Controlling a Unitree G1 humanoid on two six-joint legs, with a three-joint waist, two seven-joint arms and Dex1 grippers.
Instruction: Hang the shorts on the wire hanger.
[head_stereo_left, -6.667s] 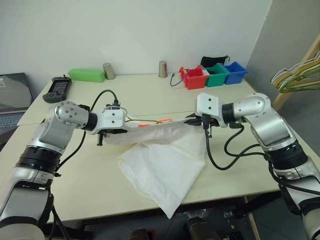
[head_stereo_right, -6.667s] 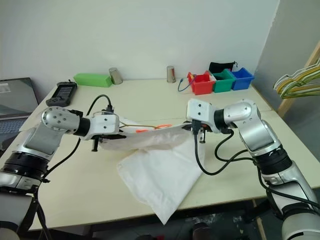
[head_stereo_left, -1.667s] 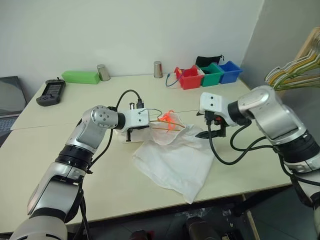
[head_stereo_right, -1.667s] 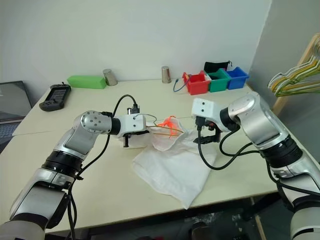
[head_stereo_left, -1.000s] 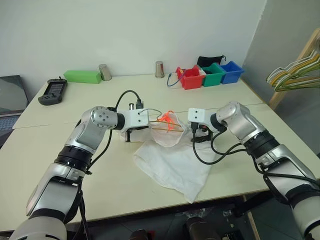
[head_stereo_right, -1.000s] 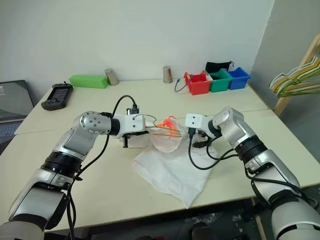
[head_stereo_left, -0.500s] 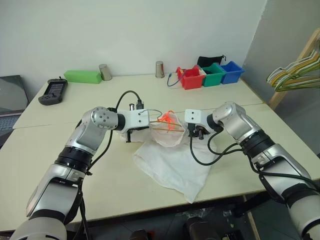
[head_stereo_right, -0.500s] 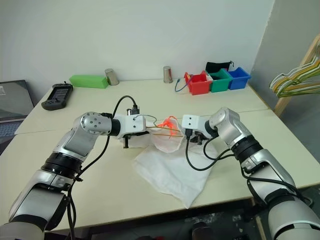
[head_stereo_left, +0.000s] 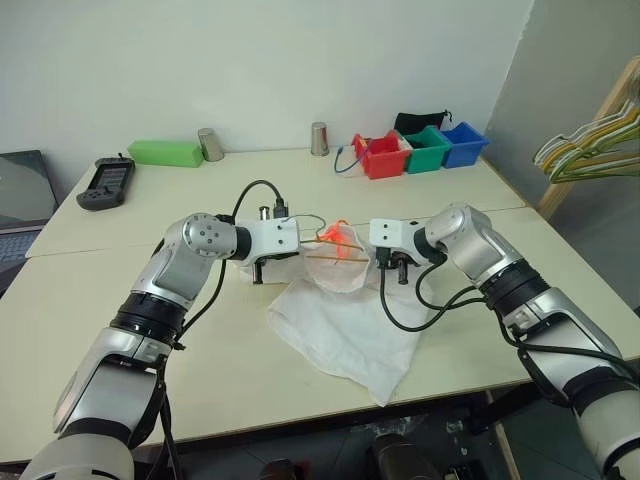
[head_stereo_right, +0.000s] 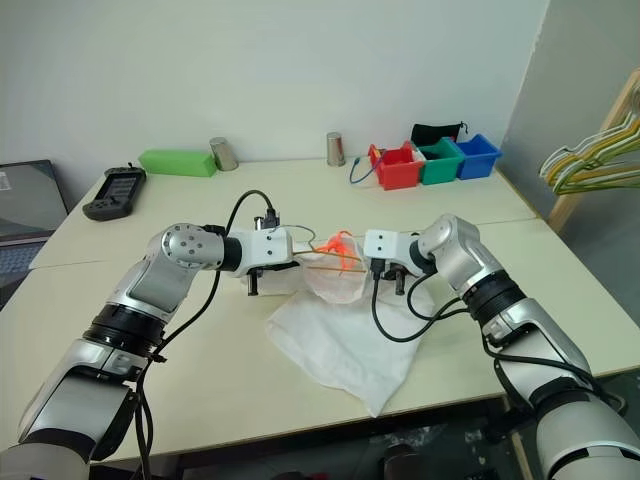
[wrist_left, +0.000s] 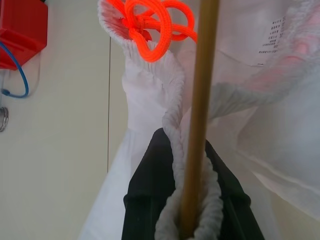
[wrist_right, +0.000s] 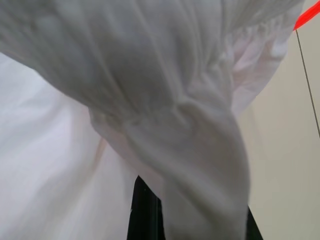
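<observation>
The white shorts (head_stereo_left: 345, 320) lie crumpled on the table, and their waistband is lifted between my two grippers. An orange drawstring (head_stereo_left: 337, 240) is knotted at the waistband. The wire hanger (wrist_left: 199, 100) is in the waistband's opening, seen from the head as two thin gold bars, one above the other. My left gripper (wrist_left: 186, 147) is shut on the hanger and the gathered waistband together. My right gripper (head_stereo_left: 392, 266) is at the waistband's right end, shut on a fold of the shorts' fabric (wrist_right: 200, 145).
Red (head_stereo_left: 385, 158), green (head_stereo_left: 430, 150) and blue (head_stereo_left: 466, 143) bins stand at the back right. Two metal cups (head_stereo_left: 318, 138), a green box (head_stereo_left: 166, 152) and a black device (head_stereo_left: 104, 183) sit along the back. A rack of hangers (head_stereo_left: 590, 150) stands off the table's right.
My right gripper, open beside the shorts a second ago, has shut on the fabric at the waistband's right end. The left gripper has kept its hold.
</observation>
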